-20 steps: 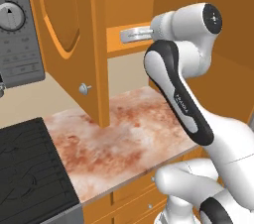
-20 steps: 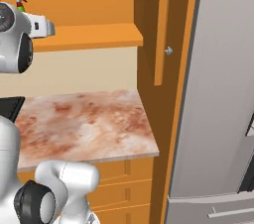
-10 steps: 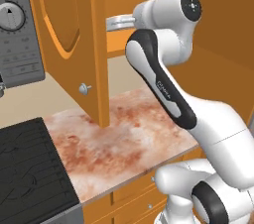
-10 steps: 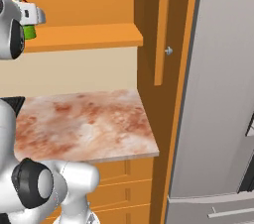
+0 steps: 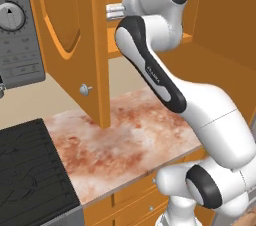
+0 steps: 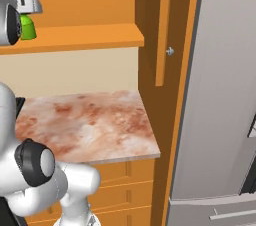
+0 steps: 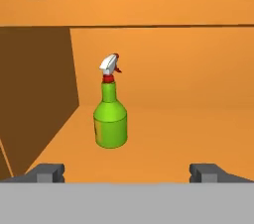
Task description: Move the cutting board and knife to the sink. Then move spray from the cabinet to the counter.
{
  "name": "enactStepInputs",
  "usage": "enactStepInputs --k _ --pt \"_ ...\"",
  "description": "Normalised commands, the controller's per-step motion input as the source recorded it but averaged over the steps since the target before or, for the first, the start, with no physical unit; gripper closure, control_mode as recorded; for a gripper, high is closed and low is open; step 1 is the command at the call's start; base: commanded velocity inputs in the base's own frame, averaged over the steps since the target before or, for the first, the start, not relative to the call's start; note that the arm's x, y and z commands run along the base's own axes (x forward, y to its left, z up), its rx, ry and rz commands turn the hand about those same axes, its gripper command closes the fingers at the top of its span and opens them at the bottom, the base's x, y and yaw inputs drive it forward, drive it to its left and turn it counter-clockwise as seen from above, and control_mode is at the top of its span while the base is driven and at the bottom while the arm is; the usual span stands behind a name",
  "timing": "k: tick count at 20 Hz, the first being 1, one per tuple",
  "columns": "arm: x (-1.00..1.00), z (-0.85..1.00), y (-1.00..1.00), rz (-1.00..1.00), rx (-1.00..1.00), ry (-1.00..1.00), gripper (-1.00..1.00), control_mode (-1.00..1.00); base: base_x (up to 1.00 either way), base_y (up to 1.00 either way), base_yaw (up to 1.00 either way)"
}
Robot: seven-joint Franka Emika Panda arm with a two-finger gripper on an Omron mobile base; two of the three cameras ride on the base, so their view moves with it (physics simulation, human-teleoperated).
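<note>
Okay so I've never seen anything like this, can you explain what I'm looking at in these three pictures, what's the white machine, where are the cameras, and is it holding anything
It is a computer-rendered kitchen, not a real one. The white machine is a robot arm on a base that can drive. Two pictures come from cameras riding on that base, behind the arm on its left and on its right, looking forward and down. The third comes from a camera on the hand itself, looking along the gripper.

The arm reaches up into an open orange cabinet above a marbled counter. A black stove top lies to the left, with a grey appliance above it.

In the hand view a green spray stands upright on the cabinet shelf, ahead of the hand. The two dark fingers stand wide apart and hold nothing.
</note>
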Motion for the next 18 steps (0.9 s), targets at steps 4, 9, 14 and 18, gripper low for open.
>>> enactStepInputs --k 4,9,14,18 --pt "0.16 0.00 0.36 -0.01 -0.01 0.00 -1.00 -1.00 0.00 0.00 0.00" --pt "0.19 -0.04 0.22 0.00 0.00 0.00 -1.00 -1.00 0.00 0.00 0.00" --pt "0.26 -0.13 0.11 0.00 0.00 0.00 -1.00 -1.00 0.00 0.00 0.00" --pt "0.45 -0.10 0.31 0.00 0.00 0.00 -1.00 -1.00 0.00 0.00 0.00"
